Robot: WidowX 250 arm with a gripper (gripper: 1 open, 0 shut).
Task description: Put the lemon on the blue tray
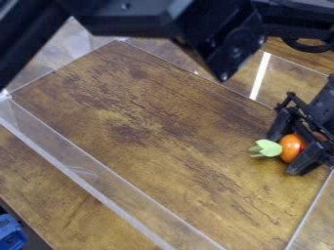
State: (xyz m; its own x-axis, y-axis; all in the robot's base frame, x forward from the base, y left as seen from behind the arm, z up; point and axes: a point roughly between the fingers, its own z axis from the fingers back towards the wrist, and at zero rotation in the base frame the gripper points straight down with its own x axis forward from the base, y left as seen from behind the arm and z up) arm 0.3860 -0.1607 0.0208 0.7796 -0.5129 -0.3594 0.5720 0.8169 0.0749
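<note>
My gripper [298, 147] is at the right edge of the wooden table, black fingers [282, 125] on either side of a small orange-red toy fruit [292, 146] with pale green leaves [269, 149]. The jaws look shut on it, and the toy sits low, at or just above the wood. No lemon shows in this view. A sliver of blue [7, 230] at the bottom left corner may be the blue tray, though too little of it shows to tell.
Clear plastic walls [78, 161] ring the wooden surface [144, 117]. A large dark blurred part of the arm [196, 29] fills the top of the view and hides the far edge.
</note>
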